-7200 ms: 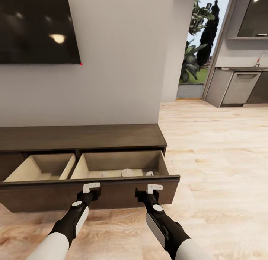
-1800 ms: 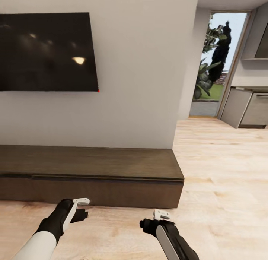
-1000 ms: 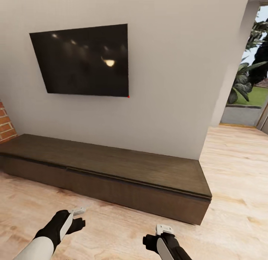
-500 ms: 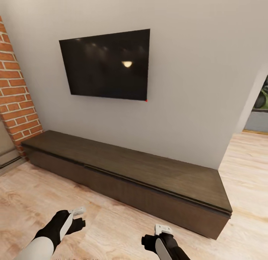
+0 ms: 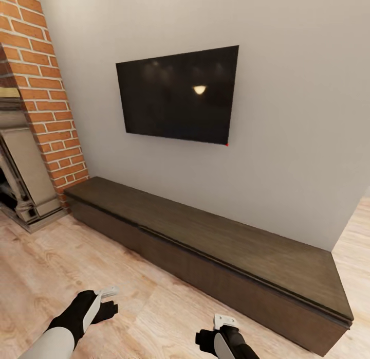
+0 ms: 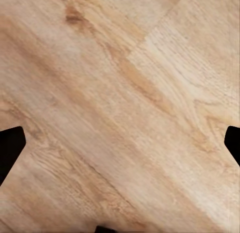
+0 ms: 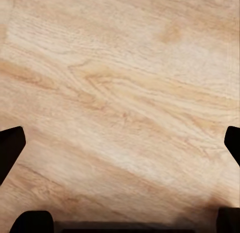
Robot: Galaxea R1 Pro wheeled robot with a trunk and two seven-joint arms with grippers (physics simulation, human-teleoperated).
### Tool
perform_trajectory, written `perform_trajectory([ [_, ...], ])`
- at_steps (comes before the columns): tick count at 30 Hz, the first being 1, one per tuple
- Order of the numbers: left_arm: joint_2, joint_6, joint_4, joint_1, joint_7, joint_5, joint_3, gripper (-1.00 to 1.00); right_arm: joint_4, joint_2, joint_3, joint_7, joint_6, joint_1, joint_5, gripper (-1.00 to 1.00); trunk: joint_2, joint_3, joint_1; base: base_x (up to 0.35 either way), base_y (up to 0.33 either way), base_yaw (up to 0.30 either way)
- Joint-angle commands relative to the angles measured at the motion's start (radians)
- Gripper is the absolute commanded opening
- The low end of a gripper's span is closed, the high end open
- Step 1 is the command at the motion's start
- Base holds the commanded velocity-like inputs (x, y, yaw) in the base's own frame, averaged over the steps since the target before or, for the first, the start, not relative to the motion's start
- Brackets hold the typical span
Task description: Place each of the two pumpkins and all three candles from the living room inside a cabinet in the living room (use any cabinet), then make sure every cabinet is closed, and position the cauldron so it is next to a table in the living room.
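The long low dark-brown cabinet [image 5: 216, 246] runs along the wall under the television, all its drawer fronts flush and shut. My left gripper [image 5: 109, 292] hangs low over the wood floor at the bottom left, open and empty. My right gripper [image 5: 224, 320] hangs at the bottom right, also open and empty. Both wrist views look straight down at bare floor planks [image 6: 120, 113] with the dark fingertips [image 7: 11, 145] wide apart at the picture edges. The pumpkins, candles, cauldron and table are out of view.
A black television [image 5: 180, 94] hangs on the white wall above the cabinet. A red brick column [image 5: 46, 86] and a grey fireplace surround [image 5: 23, 179] stand at the left. Light wood floor [image 5: 61, 261] stretches in front of the cabinet.
The open drawers are now shut. The camera has since swung left, so the cabinet and television slid right and the brick column and fireplace came into view. Both arms hang lower.
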Motion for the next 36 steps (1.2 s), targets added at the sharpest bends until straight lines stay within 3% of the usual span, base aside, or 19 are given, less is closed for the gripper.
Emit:
perform_trajectory([
  [1, -0.001, 0.005, -0.002, -0.001, 0.001, -0.001, 0.005, 1.00, -0.001, 0.000, 0.004, -0.010, 0.002, -0.001, -0.011, 1.00, 0.007, 0.002, -0.004, 0.000, 0.000, 0.279],
  [36, -0.006, 0.004, 0.000, -0.001, 0.002, -0.003, 0.002, 1.00, -0.001, 0.001, 0.006, -0.008, 0.003, -0.001, -0.011, 1.00, 0.252, 0.112, -0.138, 0.000, 0.000, 0.279],
])
